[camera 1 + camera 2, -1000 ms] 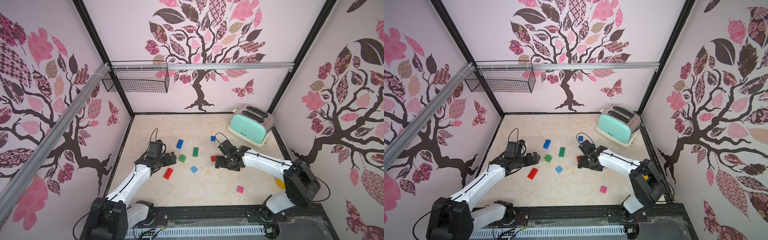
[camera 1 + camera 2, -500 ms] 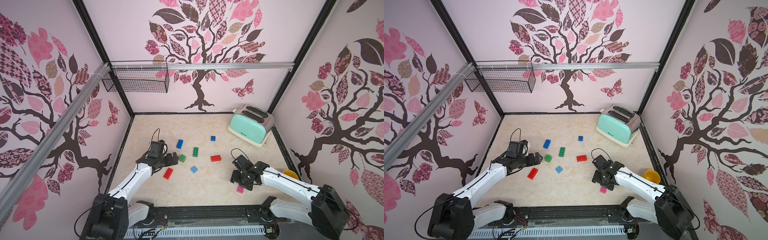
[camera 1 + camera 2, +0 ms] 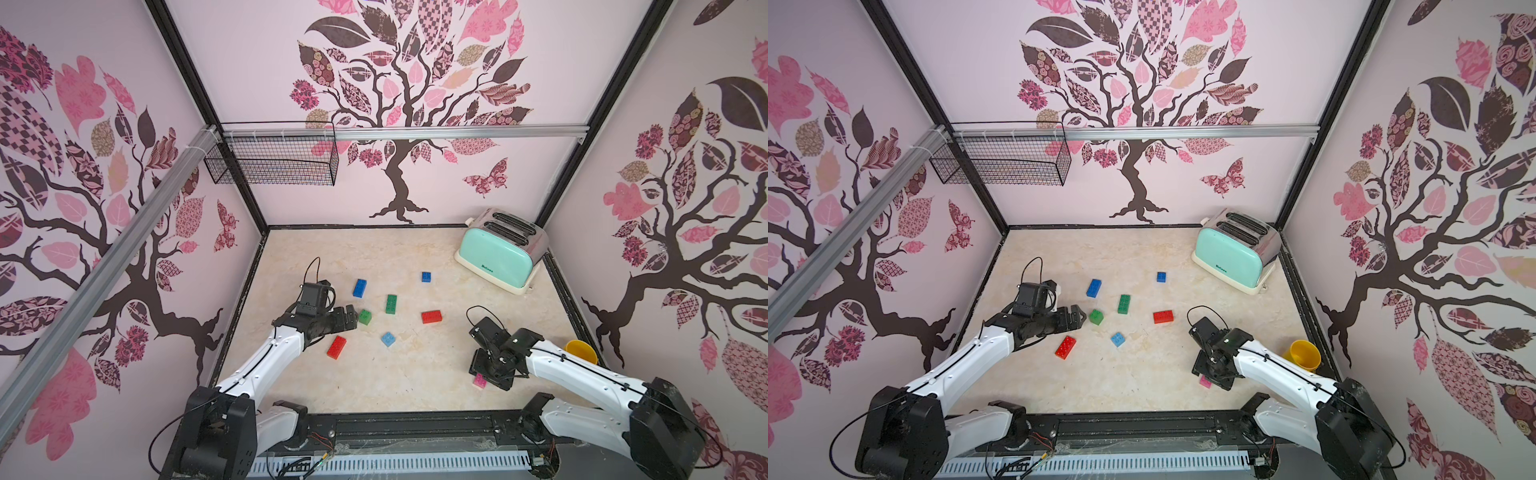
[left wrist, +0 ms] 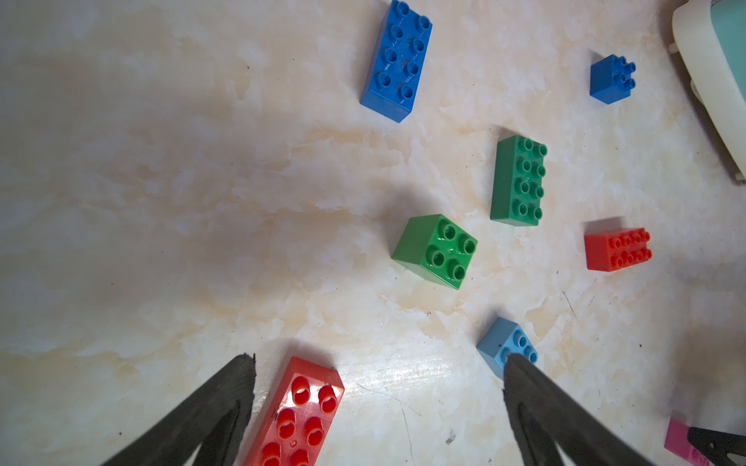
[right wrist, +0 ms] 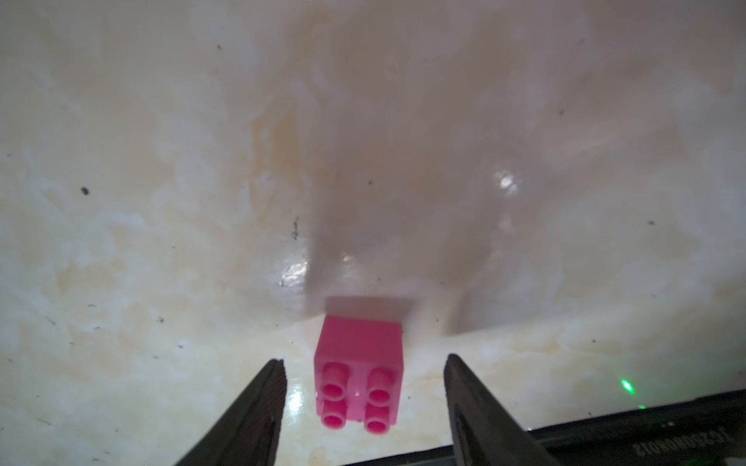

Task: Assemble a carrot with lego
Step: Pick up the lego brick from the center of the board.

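Note:
No carrot is in view; the lego lies as single bricks on the marble floor. My right gripper (image 5: 363, 362) stands open low over the pink brick (image 5: 359, 363), one finger on each side with a gap, near the front edge (image 3: 480, 380). My left gripper (image 4: 377, 361) is open and empty, its tips beside the green square brick (image 3: 365, 316) in both top views. Between its fingers lies a red oblong brick (image 4: 298, 411), and a light blue brick (image 4: 502, 345) sits by one fingertip. Further off lie a green oblong (image 3: 391, 304), a red brick (image 3: 431, 316), a blue oblong (image 3: 359, 287) and a small dark blue brick (image 3: 426, 276).
A mint toaster (image 3: 498, 253) stands at the back right. A yellow mug (image 3: 581, 351) sits by the right wall, close behind my right arm. A wire basket (image 3: 274, 160) hangs on the back left. The black front rail (image 5: 605, 435) runs just in front of the pink brick.
My right arm swung from the red brick in the middle to the front right, came down over the pink brick and narrowed its jaws. The left arm barely moved.

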Robot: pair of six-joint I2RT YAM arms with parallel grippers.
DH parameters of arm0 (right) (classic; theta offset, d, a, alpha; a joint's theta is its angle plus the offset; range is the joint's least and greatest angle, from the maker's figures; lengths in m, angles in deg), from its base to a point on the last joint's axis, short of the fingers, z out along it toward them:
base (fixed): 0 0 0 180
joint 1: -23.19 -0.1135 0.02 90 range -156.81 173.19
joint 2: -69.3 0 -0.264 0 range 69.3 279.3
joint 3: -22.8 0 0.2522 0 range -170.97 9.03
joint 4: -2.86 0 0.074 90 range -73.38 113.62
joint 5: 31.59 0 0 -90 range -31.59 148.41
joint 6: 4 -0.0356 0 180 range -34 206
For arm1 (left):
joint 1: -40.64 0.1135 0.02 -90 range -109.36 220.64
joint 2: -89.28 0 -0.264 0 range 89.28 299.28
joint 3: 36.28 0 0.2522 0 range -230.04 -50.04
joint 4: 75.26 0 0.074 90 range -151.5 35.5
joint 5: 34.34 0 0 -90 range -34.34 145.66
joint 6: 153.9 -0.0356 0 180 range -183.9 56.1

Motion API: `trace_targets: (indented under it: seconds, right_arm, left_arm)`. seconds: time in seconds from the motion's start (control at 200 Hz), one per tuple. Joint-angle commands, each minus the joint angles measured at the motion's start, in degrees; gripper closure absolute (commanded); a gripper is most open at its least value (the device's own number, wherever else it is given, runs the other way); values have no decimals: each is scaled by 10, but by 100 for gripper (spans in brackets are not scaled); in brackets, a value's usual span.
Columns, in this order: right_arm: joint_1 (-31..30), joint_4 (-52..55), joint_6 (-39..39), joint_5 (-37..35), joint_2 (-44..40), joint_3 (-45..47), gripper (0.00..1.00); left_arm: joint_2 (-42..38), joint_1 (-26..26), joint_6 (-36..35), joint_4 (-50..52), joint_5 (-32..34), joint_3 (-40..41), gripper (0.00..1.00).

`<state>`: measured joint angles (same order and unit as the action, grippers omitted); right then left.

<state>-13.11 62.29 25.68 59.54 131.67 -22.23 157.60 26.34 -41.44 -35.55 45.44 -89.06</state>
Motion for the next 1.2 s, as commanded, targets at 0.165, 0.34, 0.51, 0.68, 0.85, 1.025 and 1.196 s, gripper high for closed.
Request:
trace_targets:
  seconds: [0.165,0.34,0.51,0.68,0.85,1.025,1.196]
  right_arm:
    - [1,9,-2,25,6,9,42]
    - [1,3,5,31,21,9,45]
    - [2,-3,10,29,29,10,49]
    - [1,-2,10,23,31,7,56]
    - [1,-3,13,19,35,0,69]
    - [1,-8,55,-6,48,-38,76]
    - [18,-18,182,-24,122,-130,77]
  left_arm:
    - [5,-4,-5,-7,-1,-8,2]
    - [2,-4,-5,-5,1,-9,2]
    - [-1,-5,-5,-4,4,-9,2]
    - [-2,-5,-6,-3,6,-9,2]
    - [-3,-5,-6,-2,7,-10,2]
    - [-6,-5,-8,3,7,-11,2]
    - [-10,-5,-18,9,-3,-18,2]
